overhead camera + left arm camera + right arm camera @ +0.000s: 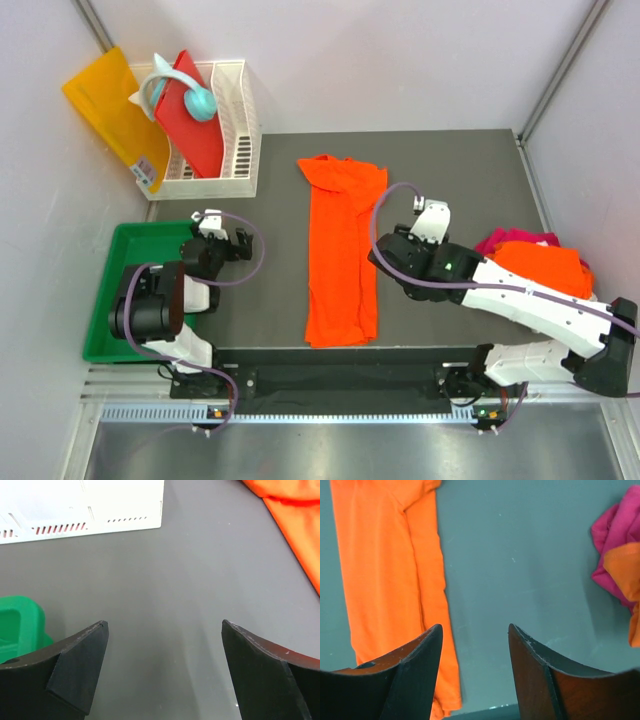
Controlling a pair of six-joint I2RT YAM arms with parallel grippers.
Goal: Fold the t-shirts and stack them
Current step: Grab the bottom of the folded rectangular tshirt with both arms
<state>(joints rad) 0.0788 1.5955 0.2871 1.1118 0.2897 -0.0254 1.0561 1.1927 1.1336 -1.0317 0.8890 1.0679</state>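
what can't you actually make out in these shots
1. Top view: the right arm covers the pile's near side, orange t-shirt over magenta t-shirt; shirt count unclear.
2. Right wrist view: that pile runs off the right edge.
3. Top view: the left arm hides much of the green tray.
4. Left wrist view: the flat orange t-shirt is cut off at the corner.
5. Top view: the teal object in the white basket is too small to identify.

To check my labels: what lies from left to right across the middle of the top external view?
Green plastic tray, left gripper, long orange cloth t-shirt, right gripper, crumpled pile of pink and orange t-shirts.
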